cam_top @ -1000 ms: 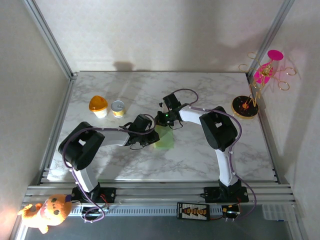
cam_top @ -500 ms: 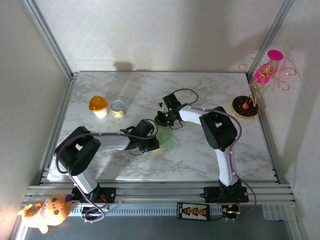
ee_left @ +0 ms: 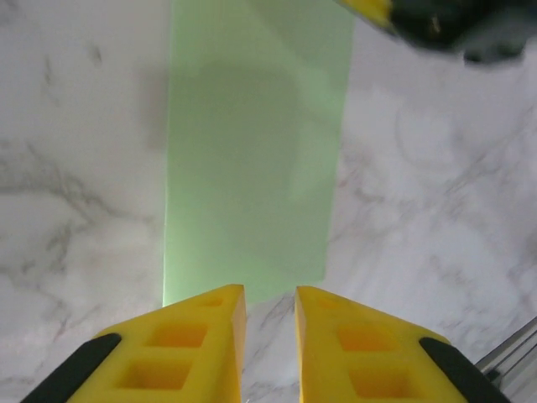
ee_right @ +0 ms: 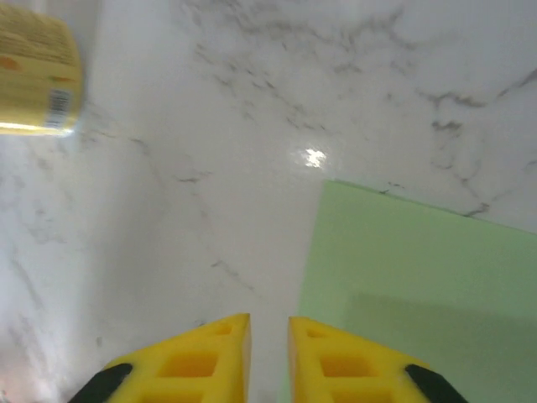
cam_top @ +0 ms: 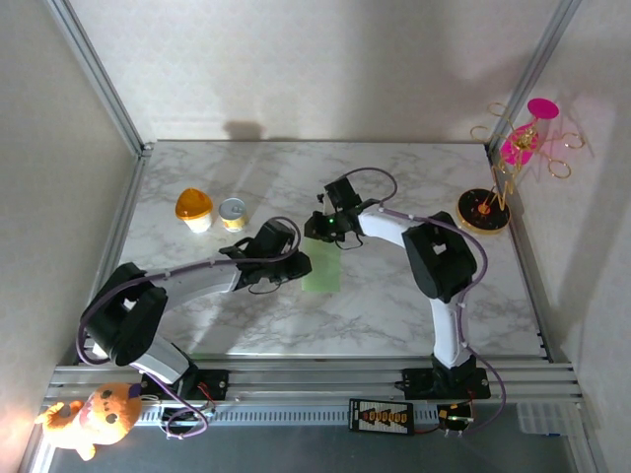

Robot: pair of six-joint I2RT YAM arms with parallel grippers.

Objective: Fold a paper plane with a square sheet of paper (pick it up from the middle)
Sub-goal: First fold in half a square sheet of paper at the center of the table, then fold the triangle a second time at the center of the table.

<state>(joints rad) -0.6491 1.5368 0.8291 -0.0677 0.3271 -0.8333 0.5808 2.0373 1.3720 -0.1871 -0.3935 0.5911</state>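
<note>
Right now we find the pale green sheet of paper (cam_top: 321, 268) lying flat on the marble table (cam_top: 394, 305), near its middle, showing as an oblong longer than it is wide. The left gripper (cam_top: 294, 264) sits at its left edge. In the left wrist view this gripper (ee_left: 269, 295) has its yellow fingers drawn close, with a slim gap of marble between them and nothing in it, and their tips are at the near edge of the paper (ee_left: 252, 159). The right gripper (cam_top: 330, 227) is at the far end of the sheet. In its own wrist view, its fingers (ee_right: 268, 323) are likewise narrow and hold nothing, beside the paper's corner (ee_right: 419, 269).

Well to the left stand two containers side by side: an orange-lidded cup (cam_top: 194, 209) and a small yellow tin (cam_top: 233, 214) with a silvery top. We cannot tell what either holds. The tin (ee_right: 38, 71) also shows in the right wrist view, apart from the paper. A pink-and-gold ornament stand (cam_top: 508, 172) stands at the table's far right edge.
</note>
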